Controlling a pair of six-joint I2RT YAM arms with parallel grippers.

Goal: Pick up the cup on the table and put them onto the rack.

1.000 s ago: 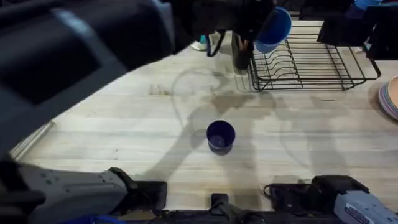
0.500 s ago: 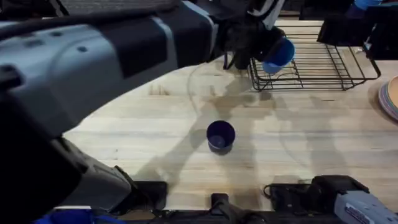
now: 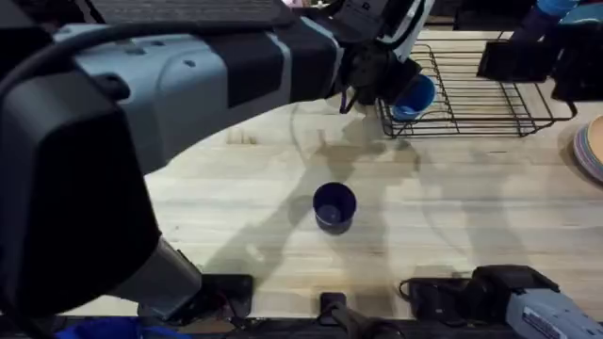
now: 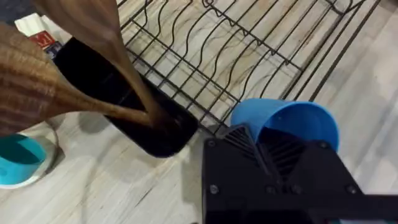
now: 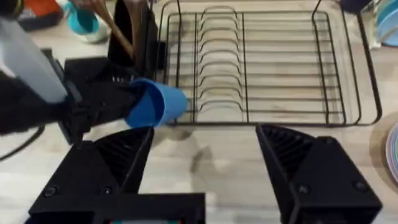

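Note:
My left gripper (image 3: 388, 83) is shut on the light blue cup (image 3: 413, 97) and holds it tilted at the near left corner of the black wire rack (image 3: 490, 94). The left wrist view shows the blue cup (image 4: 287, 123) between my black fingers (image 4: 249, 143), just over the rack's edge wires (image 4: 249, 56). From the right wrist view the blue cup (image 5: 157, 102) points its base at the rack (image 5: 267, 68). The navy cup (image 3: 334, 205) stands upright mid-table. My right gripper (image 5: 211, 177) is open, above the rack's right end.
A black utensil holder (image 4: 124, 99) with wooden spoons stands beside the rack's left end, close to the held cup. A teal mug (image 4: 18, 163) sits beyond it. Stacked plates (image 3: 592, 146) lie at the table's right edge.
My left arm has brought the blue cup down and slightly nearer, from above the rack's left end to its near left corner. The navy cup has not moved.

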